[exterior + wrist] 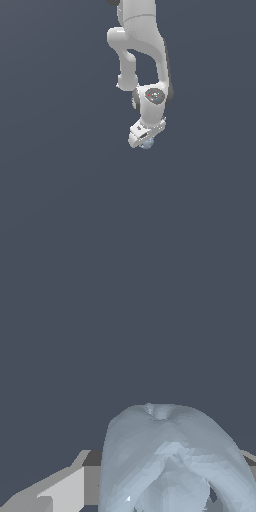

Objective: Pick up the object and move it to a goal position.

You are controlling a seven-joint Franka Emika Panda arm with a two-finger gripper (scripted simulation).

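- Holding the lump point(147, 144) at the tip of my gripper point(144, 141), I have my arm point(142, 50) coming down from the top of the exterior view, bent at the joints, with the wrist angled toward that view's lower left.
- From the exterior view only a small pale blue-grey edge of the lump shows, peeking out under the white gripper body; the rest is hidden behind my hand.
- My wrist view shows the lump point(167, 456) very close and large: rounded, soft-cornered, pale blue-grey, with a small dimple at its crown and folded hollows lower down.
- One finger point(57, 491) is seen as a pale grey block right beside the lump, touching its flank; on the far side only a sliver of grey shows past the lump's edge, so that contact is hard to read.
- My jaws look closed against the lump, gripping it between them.
- Around the lump and arm both views give only a flat, dark slate-grey backdrop; I cannot tell whether the lump rests on a surface or hangs clear of one.
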